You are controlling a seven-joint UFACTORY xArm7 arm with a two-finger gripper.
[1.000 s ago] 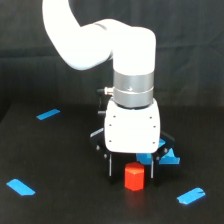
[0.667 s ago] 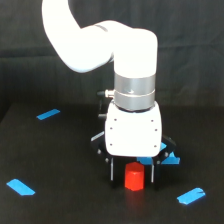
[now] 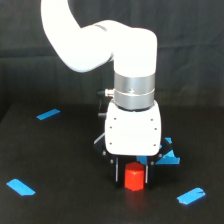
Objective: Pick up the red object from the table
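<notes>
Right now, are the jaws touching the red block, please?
Cannot tell: the exterior view shows the jaws flanking the red block closely, but blur hides any gap.

We see a wide black tabletop with a small red block sitting on it near the front, three flat blue tape strips lying far apart, and a patch of overlapping blue tape pieces behind the red block.

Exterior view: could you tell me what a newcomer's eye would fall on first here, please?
The big white arm fills the middle, reaching down to the black table. Right beneath it sits the red object, between the fingers of the end effector. Blue tape strips lie scattered around.
</notes>
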